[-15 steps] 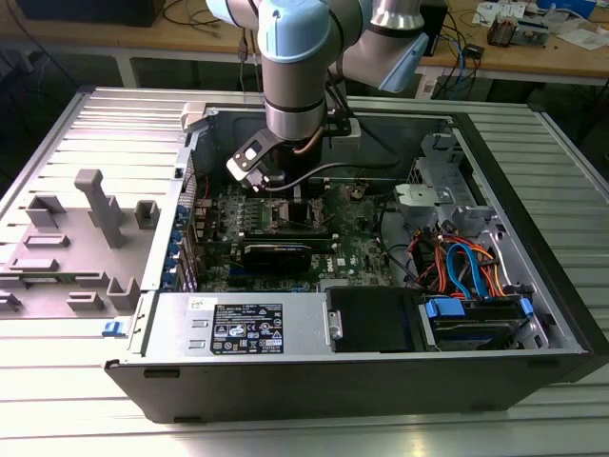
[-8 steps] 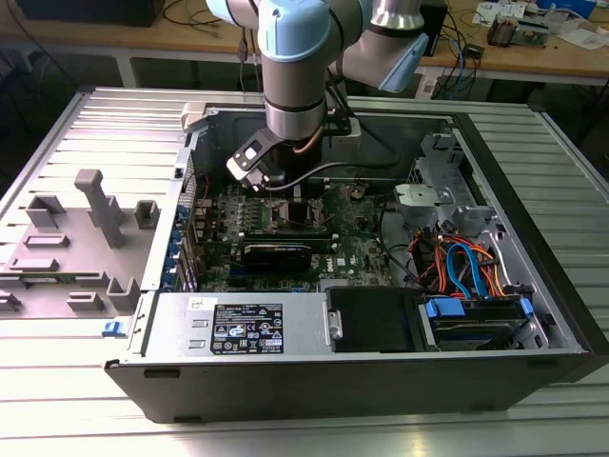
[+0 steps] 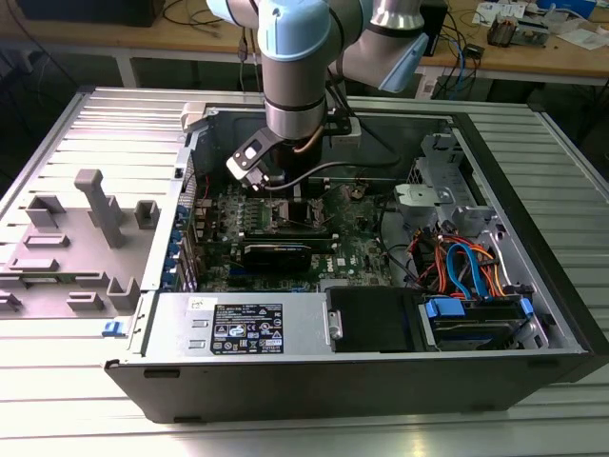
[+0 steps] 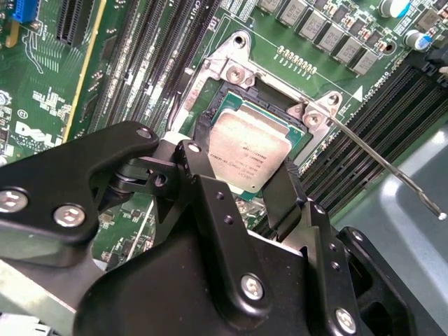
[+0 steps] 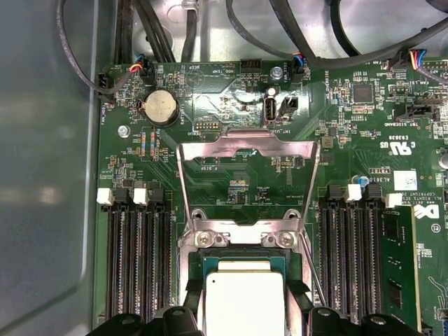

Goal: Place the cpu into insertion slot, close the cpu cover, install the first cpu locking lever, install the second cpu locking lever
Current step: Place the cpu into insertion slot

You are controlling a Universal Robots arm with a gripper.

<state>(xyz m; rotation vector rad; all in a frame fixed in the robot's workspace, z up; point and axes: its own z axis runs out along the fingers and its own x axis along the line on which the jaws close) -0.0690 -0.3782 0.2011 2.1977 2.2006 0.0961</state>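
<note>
Your pincer [image 4: 238,168] is clamped on the cpu [image 4: 250,143], gripping two opposite edges, and the chip sits flat in the insertion slot [image 4: 231,101]. The cpu cover [image 5: 245,141] lies swung open just beside the slot, over the green motherboard [image 5: 336,140].

My gripper [image 5: 243,308] directly above cpu [image 4: 248,150], which sits in insertion slot [image 4: 269,98]. Hinged cpu cover [image 5: 245,140] open, off the slot. Both sides flanked by memory slots [image 5: 136,259].

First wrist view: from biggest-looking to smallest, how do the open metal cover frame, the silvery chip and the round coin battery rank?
1. cpu cover, swung open: largest.
2. cpu, though its lower part is cut off by the picture edge.
3. coin battery: smallest.
</note>
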